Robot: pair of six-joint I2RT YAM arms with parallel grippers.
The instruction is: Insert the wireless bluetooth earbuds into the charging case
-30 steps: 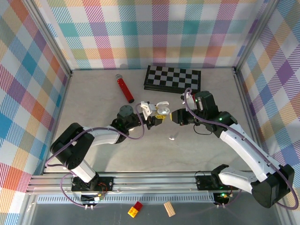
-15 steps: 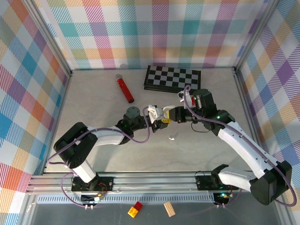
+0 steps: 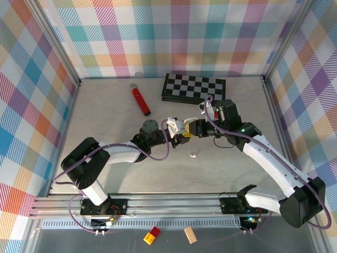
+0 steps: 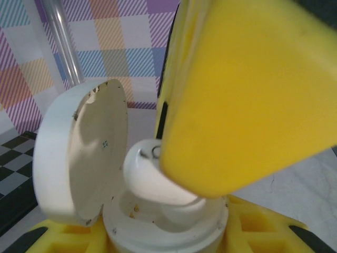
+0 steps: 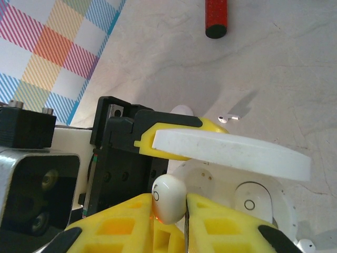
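Bright plaid walls stand around a grey marbled tabletop (image 3: pixel 105 158). A chessboard (image 3: pixel 194 87) and a red cylinder (image 3: pixel 140 99) lie in the upper middle of the top view.

Compared with one second ago, the two arms have come together in the centre of the frame. Then a clear gap separated them. Now the right pincer (image 3: pixel 194 128) reaches in from the right until it is directly at the charging case (image 4: pixel 163 229), which the left pincer (image 3: pixel 177 133) grasps by its base and holds up from the left. The open lid (image 5: pixel 231 153) stands up from the base, so the wells are free.

The right pincer is clenched on a white earbud (image 5: pixel 167 199), which sits squeezed between its yellow fingers (image 5: pixel 210 221). In the left wrist view this earbud is low over the case, at the mouth of a well. I cannot tell if it already touches the bottom.

In my judgement the approach is finished and the insertion itself is in hand. The earbud is not yet let go, so it does not count as placed. A loose earbud (image 3: pixel 193 155) lies on the tabletop just below the pincers and waits for its turn.
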